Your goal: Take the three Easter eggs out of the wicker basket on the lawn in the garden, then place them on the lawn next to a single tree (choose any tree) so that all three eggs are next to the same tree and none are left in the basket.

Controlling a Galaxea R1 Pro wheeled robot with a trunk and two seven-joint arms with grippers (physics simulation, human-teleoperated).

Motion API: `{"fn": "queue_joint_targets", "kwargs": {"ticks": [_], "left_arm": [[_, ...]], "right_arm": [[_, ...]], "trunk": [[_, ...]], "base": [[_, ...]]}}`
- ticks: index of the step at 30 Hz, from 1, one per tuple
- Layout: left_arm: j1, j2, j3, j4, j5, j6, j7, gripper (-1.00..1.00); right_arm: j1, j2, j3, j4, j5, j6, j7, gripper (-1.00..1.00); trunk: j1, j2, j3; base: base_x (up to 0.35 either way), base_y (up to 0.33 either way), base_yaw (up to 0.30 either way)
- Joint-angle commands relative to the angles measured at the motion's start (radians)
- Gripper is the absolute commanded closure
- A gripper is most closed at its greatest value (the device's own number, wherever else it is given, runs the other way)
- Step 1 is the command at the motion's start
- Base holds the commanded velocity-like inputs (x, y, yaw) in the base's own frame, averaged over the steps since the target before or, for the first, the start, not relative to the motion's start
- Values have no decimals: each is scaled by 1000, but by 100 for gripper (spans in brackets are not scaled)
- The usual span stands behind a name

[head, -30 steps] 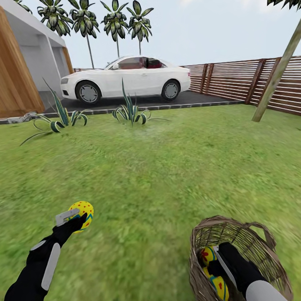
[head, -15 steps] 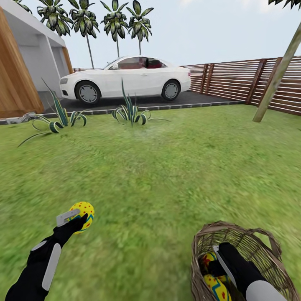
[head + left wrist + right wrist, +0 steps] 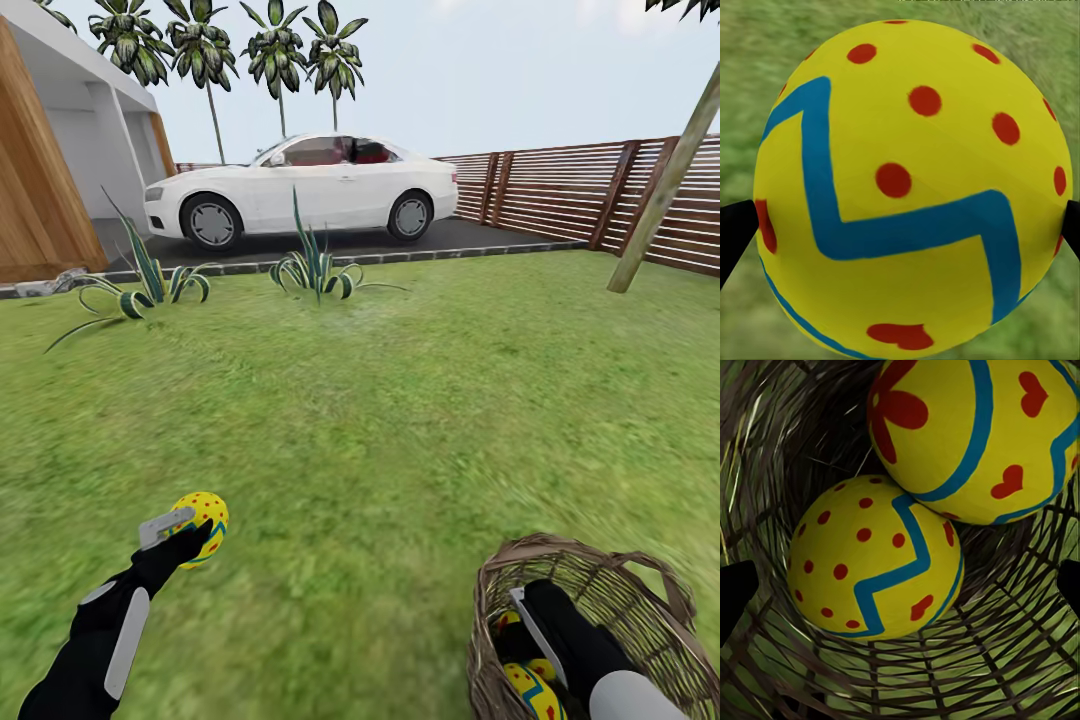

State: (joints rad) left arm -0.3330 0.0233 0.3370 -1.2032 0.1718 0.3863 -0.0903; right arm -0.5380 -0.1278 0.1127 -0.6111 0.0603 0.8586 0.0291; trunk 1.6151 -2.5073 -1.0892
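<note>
Two eggs (image 3: pixel 874 559) lie touching in the basket (image 3: pixel 640 600), right of the left pincer's (image 3: pixel 185 525) egg (image 3: pixel 203 520).

Two eggs (image 3: pixel 874 559) in wicker basket (image 3: pixel 640 600), one aloft (image 3: pixel 203 527).

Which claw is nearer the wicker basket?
Right. The right claw is down inside the wicker basket, by two eggs. The left claw holds an egg over the lawn, well aside.

1. No readable text, label, brand, number or sign appears in any view.
2. The eggs (image 3: pixel 874 559) carry only painted zigzags, dots, hearts and a flower; the white car (image 3: pixel 300 190) shows no legible plate.
</note>
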Motion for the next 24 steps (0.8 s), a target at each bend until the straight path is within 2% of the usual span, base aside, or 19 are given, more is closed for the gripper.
{"fn": "queue_joint_targets", "kwargs": {"ticks": [1, 5, 15, 21, 24], "left_arm": [[-1, 0, 2, -1, 6, 7, -3, 100], [0, -1, 2, -1, 6, 6, -5, 100], [-1, -4, -1, 5, 5, 8, -2, 100], [-1, -30, -1, 13, 2, 8, -3, 100], [-1, -33, -1, 13, 2, 8, -3, 100]], "right_arm": [[0, -4, 4, -2, 6, 5, 3, -100], [0, -25, 4, -5, -2, 5, 4, -100], [0, -33, 4, -8, -4, 6, 5, -100], [0, -33, 4, -9, -4, 7, 5, -100], [0, -33, 3, -9, -4, 7, 5, -100]], "trunk": [[0, 0, -1], [0, 0, -1], [4, -3, -40], [7, -4, -63], [8, -5, -74]], "base": [[0, 3, 0], [0, 0, 0], [0, 0, 0], [0, 0, 0], [0, 0, 0]]}}
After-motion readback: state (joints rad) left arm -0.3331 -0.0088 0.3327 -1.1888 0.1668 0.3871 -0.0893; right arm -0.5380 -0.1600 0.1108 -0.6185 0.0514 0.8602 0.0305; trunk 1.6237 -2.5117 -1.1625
